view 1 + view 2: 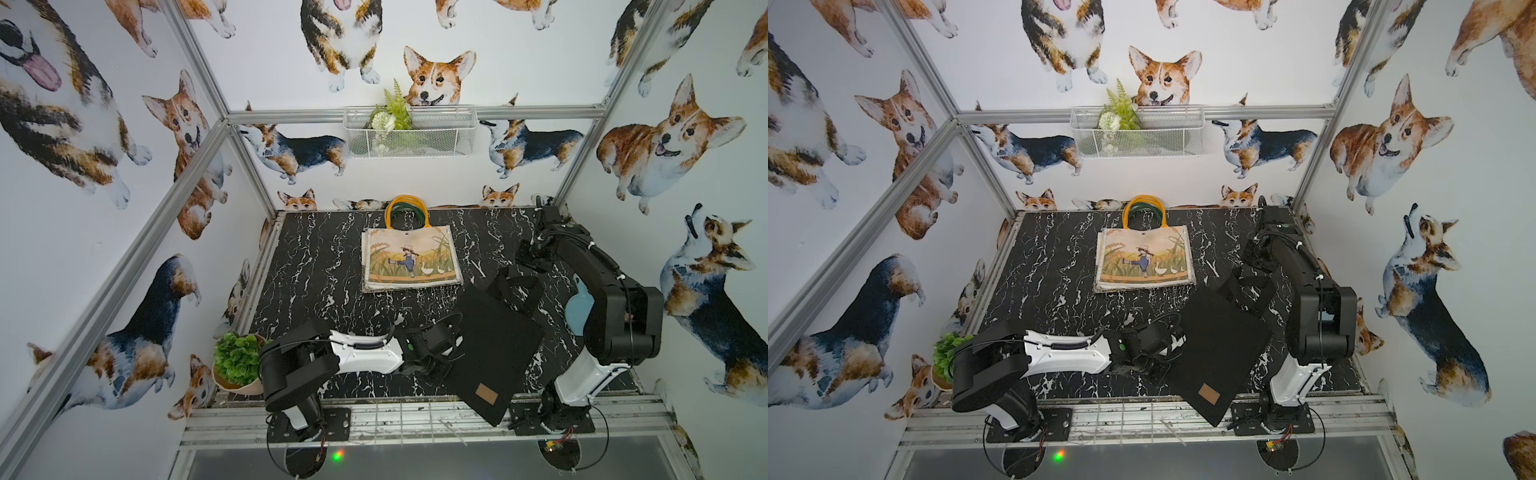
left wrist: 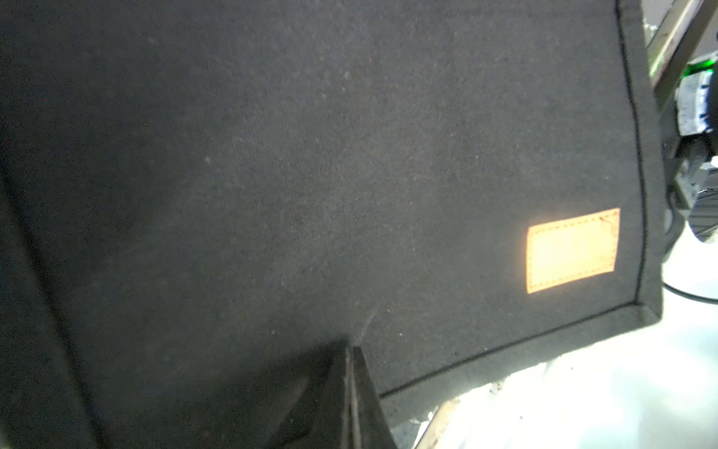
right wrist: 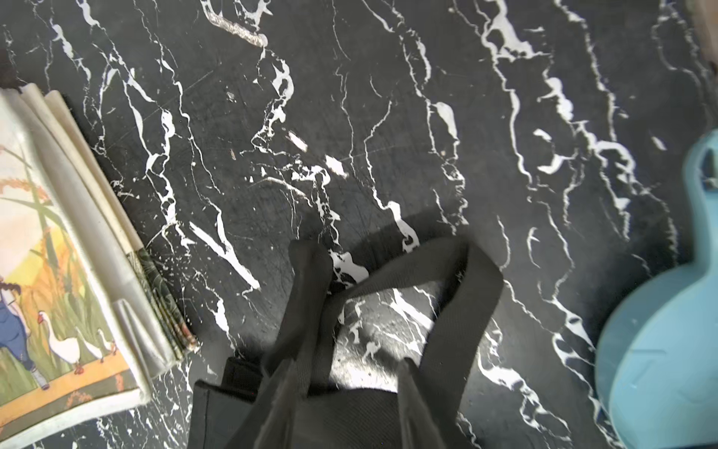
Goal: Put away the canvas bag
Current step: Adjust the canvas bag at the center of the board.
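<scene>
The canvas bag is black with a tan patch. It lies slanted at the table's front right, its lower corner past the front edge. My left gripper is shut on the bag's left edge, and the black cloth fills the left wrist view. My right gripper stands open just above the bag's top, its fingers apart. The black handles loop on the table ahead of it, one strap running along the left finger.
A flat stack of printed tote bags with yellow handles lies at the back middle of the black marble table. A light blue object sits by the right arm. A potted plant stands front left. A wire basket hangs on the back wall.
</scene>
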You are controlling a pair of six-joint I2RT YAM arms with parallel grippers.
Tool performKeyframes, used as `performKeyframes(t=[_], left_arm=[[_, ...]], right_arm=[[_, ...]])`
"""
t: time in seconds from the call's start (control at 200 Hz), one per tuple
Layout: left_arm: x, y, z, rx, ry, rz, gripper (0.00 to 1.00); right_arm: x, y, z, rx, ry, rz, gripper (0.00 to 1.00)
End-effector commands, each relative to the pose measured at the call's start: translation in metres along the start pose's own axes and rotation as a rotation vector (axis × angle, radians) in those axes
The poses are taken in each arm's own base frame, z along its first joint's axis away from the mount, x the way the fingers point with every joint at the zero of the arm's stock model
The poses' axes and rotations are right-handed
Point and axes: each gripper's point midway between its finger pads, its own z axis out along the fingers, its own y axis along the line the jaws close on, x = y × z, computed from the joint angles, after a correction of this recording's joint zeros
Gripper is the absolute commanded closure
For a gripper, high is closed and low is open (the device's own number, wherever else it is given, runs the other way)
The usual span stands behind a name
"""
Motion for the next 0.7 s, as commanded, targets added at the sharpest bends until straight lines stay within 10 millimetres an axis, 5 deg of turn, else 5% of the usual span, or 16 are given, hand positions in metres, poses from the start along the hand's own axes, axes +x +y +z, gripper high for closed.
performKeyframes(t=[0.0,0.17,0.311,0.456,0.697], left_arm=[[0.016,0.009,0.0,-0.032,0.064,-0.006,1.0],[0.015,0.006,0.002,-0.017,0.064,-0.005,1.0],[0.013,0.005,0.004,-0.014,0.067,-0.007,1.0],[0.012,0.005,0.001,-0.019,0.064,-0.009,1.0],[0.013,0.006,0.001,-0.026,0.075,-0.012,1.0]], right_arm=[[0.018,0.0,-0.013,-0.048,-0.009,0.023,0.52],[0.078,0.038,-0.005,-0.148,0.067,-0.13,0.65],[0.115,0.063,0.024,-0.152,0.146,-0.177,0.72],[0.117,0.079,0.048,-0.081,0.138,-0.185,0.7],[0.092,0.096,0.064,0.043,0.036,-0.194,0.73]])
